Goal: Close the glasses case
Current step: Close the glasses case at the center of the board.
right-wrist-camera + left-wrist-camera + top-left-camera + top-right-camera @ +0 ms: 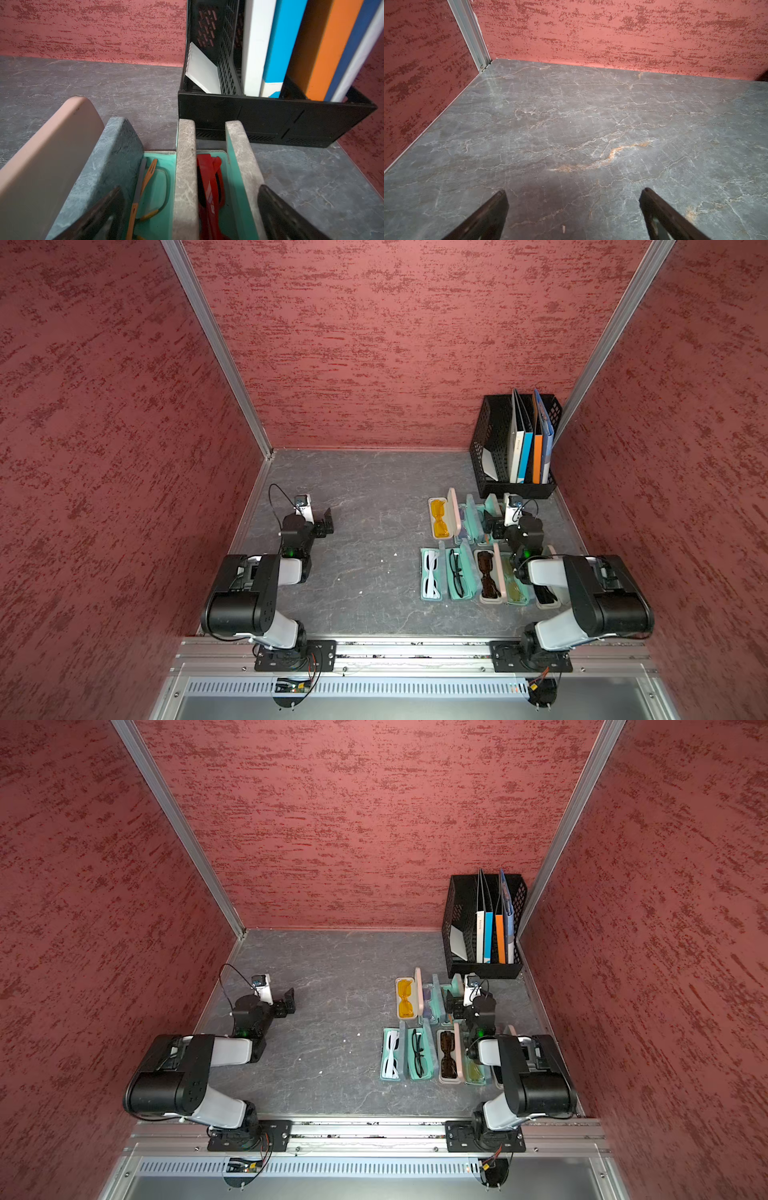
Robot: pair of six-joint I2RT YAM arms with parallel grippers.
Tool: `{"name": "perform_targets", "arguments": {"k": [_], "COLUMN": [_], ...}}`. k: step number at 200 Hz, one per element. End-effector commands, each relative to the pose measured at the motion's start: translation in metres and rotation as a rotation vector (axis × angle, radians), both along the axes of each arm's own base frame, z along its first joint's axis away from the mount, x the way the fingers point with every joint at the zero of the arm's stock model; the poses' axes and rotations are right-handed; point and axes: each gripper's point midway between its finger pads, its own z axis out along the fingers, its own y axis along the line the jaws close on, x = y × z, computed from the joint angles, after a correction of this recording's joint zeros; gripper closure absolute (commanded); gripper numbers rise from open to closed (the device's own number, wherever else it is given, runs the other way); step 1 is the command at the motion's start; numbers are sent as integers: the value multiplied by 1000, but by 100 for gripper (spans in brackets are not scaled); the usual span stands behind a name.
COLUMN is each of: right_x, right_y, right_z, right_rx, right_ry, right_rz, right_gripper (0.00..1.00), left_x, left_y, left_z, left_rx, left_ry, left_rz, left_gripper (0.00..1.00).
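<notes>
Since the right gripper (190, 188), jaws apart, hangs over the red-glasses case (229, 176), which runs lengthwise toward the file rack (270, 120), it's the nearer one.

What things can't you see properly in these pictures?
- End glasses case in the near row: in both top views, the right arm covers most of it.
- Yellow-green glasses: in both top views, partly under the right arm.
- Red glasses: in the right wrist view, cut off by the picture's bottom edge and partly behind a grey lid.
- White book: in both top views, the spine lettering is too small to read.
</notes>
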Motion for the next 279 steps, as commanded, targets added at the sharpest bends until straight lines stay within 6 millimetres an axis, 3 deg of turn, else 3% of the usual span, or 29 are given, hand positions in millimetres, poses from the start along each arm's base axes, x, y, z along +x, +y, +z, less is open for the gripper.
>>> {"name": "perform_targets", "arguments": {"k": [1,152,167,172,195,210,222,248,264,279], "right_x": [9,9,1,-3,-27,-48,-62,-83,-94,-105], "right_y": [2,3,-2,-8,-31,-35,-32,-9,14,47], "right_z": [13,13,30,46,103,131,146,165,171,173], "right_rx": [23,22,11,12,42,90,136,246,329,433], "right_ry": [-49,-49,-96,-124,-151,-176,-179,-130,-45,55], "right_rz": [-5,-2,-49,-90,-226,-260,-245,-132,-27,133], "right_gripper": [1,1,1,1,1,1,1,1,1,1], "left_x": [9,10,7,4,-14,-28,-39,-59,-73,-88], "left_y": [2,1,-7,-7,-37,-61,-77,-126,-162,-195], "left_z": [19,20,37,46,112,147,162,165,149,127], "left_rx": [-13,-7,42,63,129,49,-83,-323,-474,-585], "left_ry": [-71,-76,-83,-82,-176,-176,-135,24,200,374], "left_rz": [3,-8,-12,13,11,-21,-47,-214,-330,-429], "left_gripper": [0,0,0,0,0,0,0,0,0,0]}}
